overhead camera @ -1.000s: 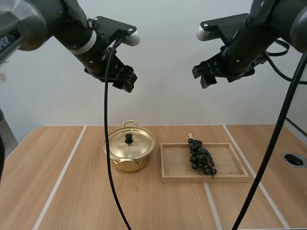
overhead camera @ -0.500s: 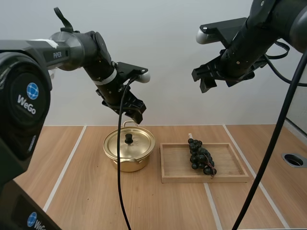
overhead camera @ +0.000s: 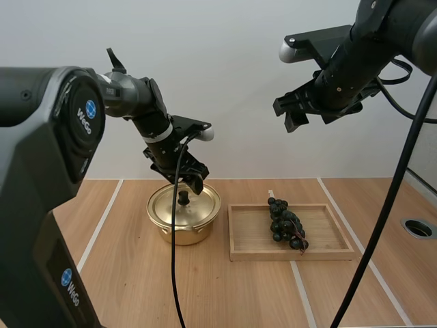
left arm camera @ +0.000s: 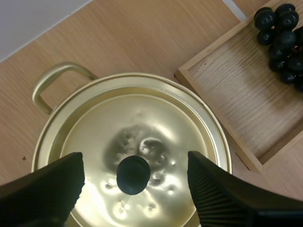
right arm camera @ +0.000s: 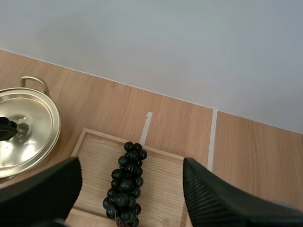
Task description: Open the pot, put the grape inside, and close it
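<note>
- Since the earlier frames the left gripper (overhead camera: 194, 180) has come down from high above the table and now hangs close over the pot (overhead camera: 183, 229); the right gripper (overhead camera: 298, 113) has kept its place, high up and well apart from everything on the table.
- The left gripper's fingers (left arm camera: 45, 191) are spread wide, ribbed inner faces turned to each other, and they hold nothing.
- In the left wrist view the black knob (left arm camera: 133, 175) of the lid (left arm camera: 156, 123) sits between the two spread fingers, with the lid's dented gold surface all around it. Whether the tips touch the lid I cannot tell.
- The lid lies closed on the pot, and one looped handle (left arm camera: 51, 81) sticks out at the rim on the far side.
- The pot stands on the wooden table (overhead camera: 116, 273), just beside the wooden tray (overhead camera: 329, 238) but apart from it.
- The bunch of grapes (overhead camera: 286, 224) lies in the tray, a dark cluster stretched lengthwise, towards the side nearer the pot, with bare wood on the other side.
- The right gripper's fingers (right arm camera: 218, 198) are also spread apart and grip nothing. In the right wrist view the grapes and the tray lie well below, between them, and the pot shows off to one side with the left gripper's finger over its lid.
</note>
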Action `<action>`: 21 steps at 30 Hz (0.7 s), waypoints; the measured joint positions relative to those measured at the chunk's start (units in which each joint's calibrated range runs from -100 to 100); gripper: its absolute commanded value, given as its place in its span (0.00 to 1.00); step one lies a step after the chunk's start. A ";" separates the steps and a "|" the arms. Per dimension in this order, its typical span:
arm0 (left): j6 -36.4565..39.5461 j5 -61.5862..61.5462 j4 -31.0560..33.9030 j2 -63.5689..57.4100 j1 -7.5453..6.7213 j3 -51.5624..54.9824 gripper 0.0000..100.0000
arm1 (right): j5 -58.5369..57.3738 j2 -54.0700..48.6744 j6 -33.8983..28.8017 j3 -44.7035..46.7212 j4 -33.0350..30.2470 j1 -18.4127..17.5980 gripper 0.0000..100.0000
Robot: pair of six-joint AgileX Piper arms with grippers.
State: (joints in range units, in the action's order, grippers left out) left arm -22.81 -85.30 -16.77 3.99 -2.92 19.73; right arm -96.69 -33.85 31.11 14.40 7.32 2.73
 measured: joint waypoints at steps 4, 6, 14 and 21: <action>0.00 0.00 0.11 1.02 0.00 0.00 1.00 | 0.00 0.00 0.04 0.00 0.00 0.00 1.00; 0.20 0.00 0.65 1.17 0.00 0.00 1.00 | 0.00 0.00 0.23 0.00 0.00 0.00 1.00; 1.98 0.70 4.92 1.32 0.00 0.00 1.00 | 0.00 0.00 1.13 0.00 1.84 0.00 1.00; 2.09 1.75 4.73 1.32 0.00 0.00 1.00 | 0.00 0.00 1.22 0.00 2.78 0.00 1.00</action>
State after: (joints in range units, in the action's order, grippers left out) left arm -20.72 -83.55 -12.05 5.30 -2.92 19.73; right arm -96.69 -33.85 32.33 14.40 10.10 2.73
